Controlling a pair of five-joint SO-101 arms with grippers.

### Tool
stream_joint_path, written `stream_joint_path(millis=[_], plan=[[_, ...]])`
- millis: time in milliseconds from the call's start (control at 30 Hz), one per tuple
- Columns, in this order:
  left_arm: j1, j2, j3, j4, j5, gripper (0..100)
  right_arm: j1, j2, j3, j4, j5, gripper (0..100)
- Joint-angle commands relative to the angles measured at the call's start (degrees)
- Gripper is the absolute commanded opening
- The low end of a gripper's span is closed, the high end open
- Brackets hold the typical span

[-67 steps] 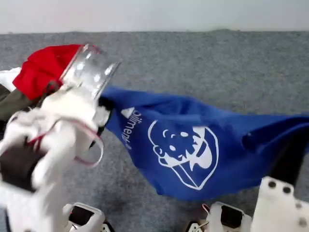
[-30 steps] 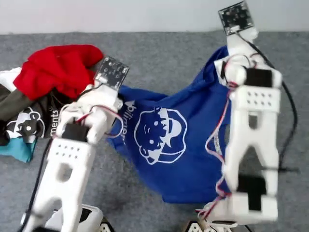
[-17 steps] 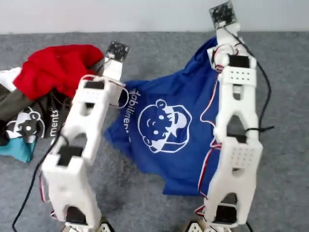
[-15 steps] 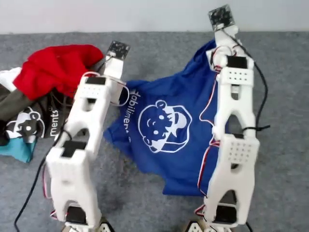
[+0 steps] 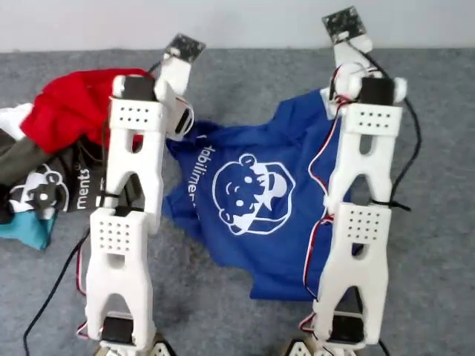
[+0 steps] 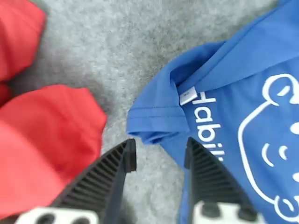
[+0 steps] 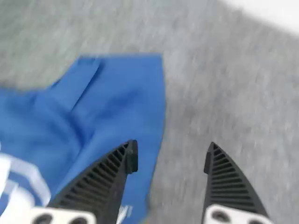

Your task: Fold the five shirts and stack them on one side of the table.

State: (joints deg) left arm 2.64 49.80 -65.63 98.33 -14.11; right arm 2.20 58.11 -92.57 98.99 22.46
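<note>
At the far left of the grey felt-like table cover [image 5: 252, 81] lies a heap: a crumpled red cotton shirt [image 5: 70, 111] on top, a dark printed shirt [image 5: 44, 182] beneath it, and a teal piece [image 5: 26, 226] on the side toward the arms' bases. The left gripper [image 6: 159, 151] hangs with jaws apart, holding nothing, over bare cover between the red shirt and a bunched edge of the blue shirt with a white cartoon face [image 5: 245, 193]. That blue shirt lies spread but rumpled between the two arms. The right gripper [image 7: 170, 156] hangs over its far right corner, jaws apart and empty.
</note>
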Motion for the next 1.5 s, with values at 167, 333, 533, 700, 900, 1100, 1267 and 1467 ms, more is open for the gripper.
stream_joint_path(millis=[167,333,533,700,900,1100,1267,1467], plan=[[-2.0,-14.3,17.5,2.5,-0.9,17,0.7,-31.5,23.2,4.3,-0.4,22.1],[-2.1,-26.1,42.2,1.9,-4.2,15,0.7,-52.4,58.0,3.6,-0.2,22.1],[-2.5,-32.2,61.5,-6.3,-6.2,14,0.7,-72.5,90.5,-2.6,2.0,22.1],[-1.7,-32.3,66.3,-11.6,-6.2,14,0.7,-85.0,108.9,-10.2,2.2,22.1],[-0.7,-32.2,67.6,-16.7,-6.2,14,0.7,-94.5,118.5,-13.0,2.2,22.1],[-0.5,-27.7,69.9,-20.3,-6.2,14,1.1,-99.6,121.1,-12.7,2.3,22.1],[-0.2,-23.4,70.1,-18.8,-7.9,1,1.1,-101.3,121.2,-12.9,2.3,22.1],[-0.8,-23.4,69.8,-12.9,-9.0,1,1.1,-101.3,121.2,-12.8,2.3,22.1]])
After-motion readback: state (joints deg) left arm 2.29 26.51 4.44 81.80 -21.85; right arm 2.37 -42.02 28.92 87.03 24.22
